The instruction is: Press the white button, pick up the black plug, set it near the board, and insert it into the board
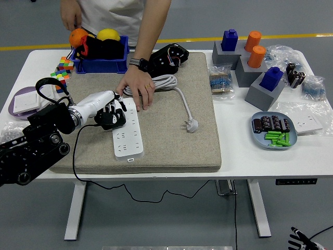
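While the left hand [111, 115] grips the black plug [112, 120] left of centre, fingers curled round its body, the plug hangs over the upper left edge of the white board [127, 133], touching or just above it, can't tell which. Cord [78, 156] trails down off the plug and over the counter's near edge. Held low and close like that, probably to line the prongs up with a socket; insertion looks not yet done. Prongs hidden under the hand.

Person's hand [136, 88] presses flat on the board's top end, upper centre-left, likely to stop it sliding during the push. Board lies lengthwise on the grey mat [177, 140], which probably adds grip. Its own white cable [174, 88] loops to the right, white plug [191, 125] lying free mid-mat.

Right hand partly visible at the bottom right corner, below the counter. Blue bin [99, 63] with fruit upper left, tray [294, 138] of small parts right side of the counter [260, 159], both well apart from the work.

Button not discernible.
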`<control>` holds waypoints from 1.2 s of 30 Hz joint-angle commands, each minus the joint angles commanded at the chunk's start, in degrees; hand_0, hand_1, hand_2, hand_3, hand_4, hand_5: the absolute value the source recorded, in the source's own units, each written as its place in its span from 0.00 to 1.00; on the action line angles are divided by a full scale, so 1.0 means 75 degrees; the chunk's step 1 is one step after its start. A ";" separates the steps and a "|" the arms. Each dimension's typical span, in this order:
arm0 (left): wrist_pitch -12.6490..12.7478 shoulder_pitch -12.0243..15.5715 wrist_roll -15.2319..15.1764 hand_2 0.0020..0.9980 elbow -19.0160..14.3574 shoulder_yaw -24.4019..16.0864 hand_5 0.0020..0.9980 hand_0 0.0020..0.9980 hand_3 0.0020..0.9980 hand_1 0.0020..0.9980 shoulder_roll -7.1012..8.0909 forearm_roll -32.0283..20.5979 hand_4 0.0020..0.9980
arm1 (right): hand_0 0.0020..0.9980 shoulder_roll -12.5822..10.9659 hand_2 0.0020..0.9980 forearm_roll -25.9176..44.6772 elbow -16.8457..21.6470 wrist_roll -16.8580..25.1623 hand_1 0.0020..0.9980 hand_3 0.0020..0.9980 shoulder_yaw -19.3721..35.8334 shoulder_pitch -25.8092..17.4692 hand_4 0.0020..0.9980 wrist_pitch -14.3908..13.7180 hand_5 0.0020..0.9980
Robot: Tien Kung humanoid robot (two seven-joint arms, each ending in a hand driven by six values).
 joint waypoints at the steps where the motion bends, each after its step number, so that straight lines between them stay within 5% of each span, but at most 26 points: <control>1: -0.0009 0.0002 0.0005 0.29 -0.0024 0.0017 0.00 0.18 0.56 0.26 -0.0004 -0.0021 0.70 | 0.81 -0.0002 0.69 -0.0005 0.0000 -0.0002 0.71 0.65 -0.0002 -0.0002 0.76 0.0000 0.57; 19: -0.0100 -0.0053 0.0071 0.29 -0.0149 0.0063 0.00 0.18 0.56 0.26 0.0047 -0.0078 0.70 | 0.81 0.0014 0.69 0.0004 0.0000 0.0032 0.71 0.65 0.0047 0.0001 0.76 -0.0012 0.57; 31: -0.0101 0.0163 0.0129 0.29 -0.1174 -0.1318 0.00 0.18 0.56 0.26 0.0183 0.0184 0.71 | 0.81 0.0019 0.69 -0.0021 0.0000 0.0028 0.71 0.65 0.0073 -0.0008 0.76 -0.0022 0.57; 36: 0.0105 0.0424 -0.0091 0.29 -0.0849 -0.2154 0.00 0.18 0.56 0.26 0.0147 0.0144 0.71 | 0.81 0.0022 0.69 -0.0022 0.0000 0.0037 0.71 0.65 0.0079 -0.0006 0.76 -0.0025 0.57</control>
